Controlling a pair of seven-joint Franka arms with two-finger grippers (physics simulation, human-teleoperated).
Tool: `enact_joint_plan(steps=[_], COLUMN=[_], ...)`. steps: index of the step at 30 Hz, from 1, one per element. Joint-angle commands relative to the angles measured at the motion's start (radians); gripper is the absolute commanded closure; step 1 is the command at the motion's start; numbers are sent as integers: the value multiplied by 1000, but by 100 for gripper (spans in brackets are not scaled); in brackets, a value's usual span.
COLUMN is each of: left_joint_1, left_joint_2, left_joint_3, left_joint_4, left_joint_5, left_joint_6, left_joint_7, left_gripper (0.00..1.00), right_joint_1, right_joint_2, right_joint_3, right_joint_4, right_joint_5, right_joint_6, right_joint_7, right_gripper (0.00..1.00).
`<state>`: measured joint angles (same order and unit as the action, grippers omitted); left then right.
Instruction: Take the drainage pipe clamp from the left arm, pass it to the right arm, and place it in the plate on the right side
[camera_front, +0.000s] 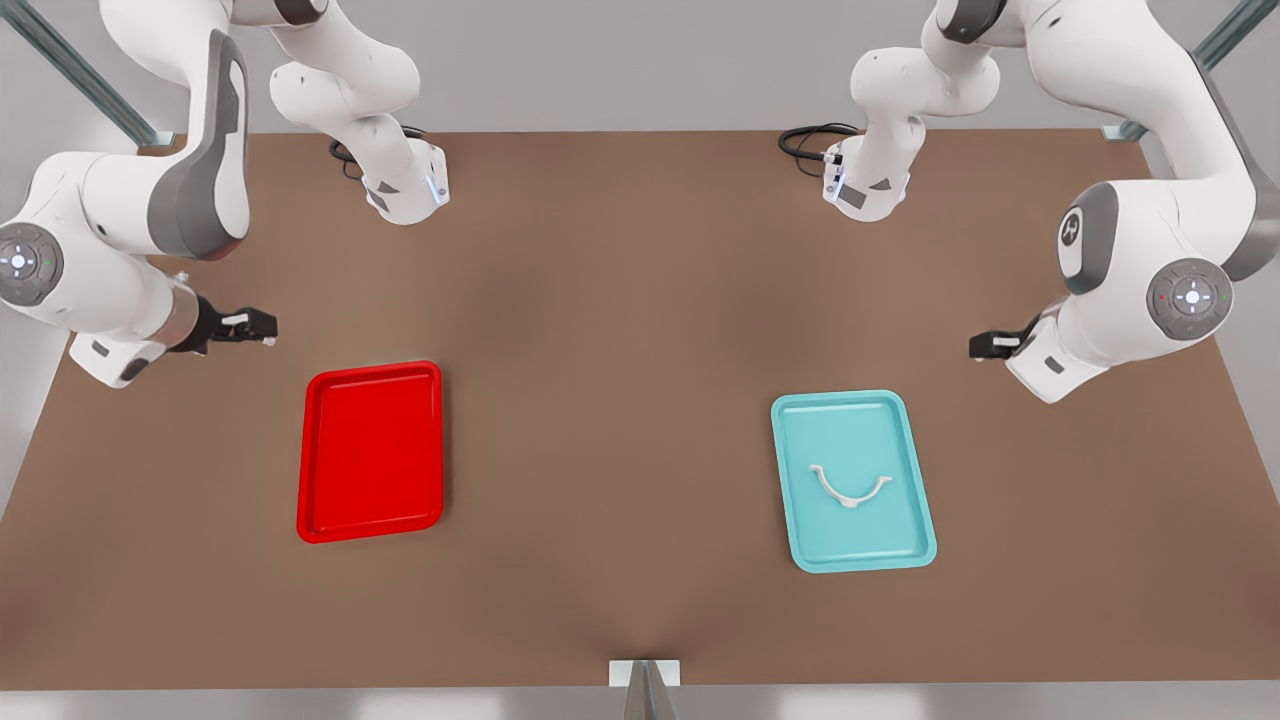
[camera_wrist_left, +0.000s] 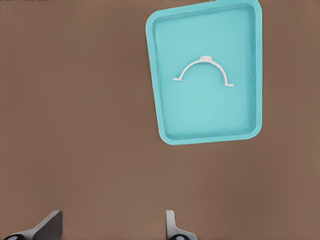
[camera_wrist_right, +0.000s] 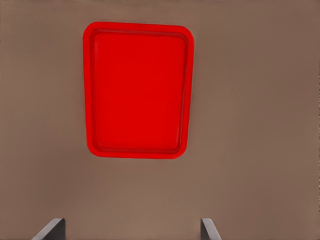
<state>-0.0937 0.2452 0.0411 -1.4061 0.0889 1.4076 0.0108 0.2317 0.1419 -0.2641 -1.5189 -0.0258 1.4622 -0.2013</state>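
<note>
A simulated robot lab: bare brown table (camera_front: 620, 300), grey walls, metal frame struts (camera_front: 70, 70).

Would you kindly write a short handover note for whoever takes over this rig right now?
Left pincer: open, holding nothing, hovering at the front view's right, beside the teal tray.
Right pincer: open, holding nothing, hovering at the front view's left, near the red plate.
Drainage pipe clamp: lying flat inside the teal tray, untouched.
Done: nothing yet.
Left: left arm picks up the clamp, hands it to the right arm, which sets it in the red plate.
</note>
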Motion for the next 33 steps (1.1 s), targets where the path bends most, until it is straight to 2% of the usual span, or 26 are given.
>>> enact_joint_plan(steps=[1, 4, 8, 11, 15, 20, 30, 33], left_joint_1=[0, -35, -69, -72, -72, -69, -54, -47], left_joint_2=[2, 65, 324, 457, 486, 514, 591, 595], left_joint_3=[0, 0, -27, -38, -44, -40, -35, -35], left_joint_4=[-1, 1, 6, 6, 6, 7, 6, 1], left_joint_5=[0, -1, -92, -95, -92, -87, -93, -95], left_joint_6=[54, 112, 421, 640, 649, 672, 745, 745], left_joint_7=[3, 54, 349, 669, 1035, 1138, 1086, 870], left_gripper=[0, 0, 0, 0, 0, 0, 0, 0], right_joint_1=[0, 1, 1, 3, 5, 15, 17, 20], right_joint_2=[2, 7, 16, 22, 25, 27, 33, 33], right_joint_3=[0, 3, 6, 6, 6, 6, 6, 6], right_joint_4=[2, 0, -3, -4, -10, -20, -23, -27], right_joint_5=[0, -2, 0, 0, 0, 0, 0, -2], right_joint_6=[64, 63, 64, 64, 64, 61, 59, 64], right_joint_7=[-55, -55, -55, -56, -56, -56, -56, -56], right_gripper=[0, 0, 0, 0, 0, 0, 0, 0])
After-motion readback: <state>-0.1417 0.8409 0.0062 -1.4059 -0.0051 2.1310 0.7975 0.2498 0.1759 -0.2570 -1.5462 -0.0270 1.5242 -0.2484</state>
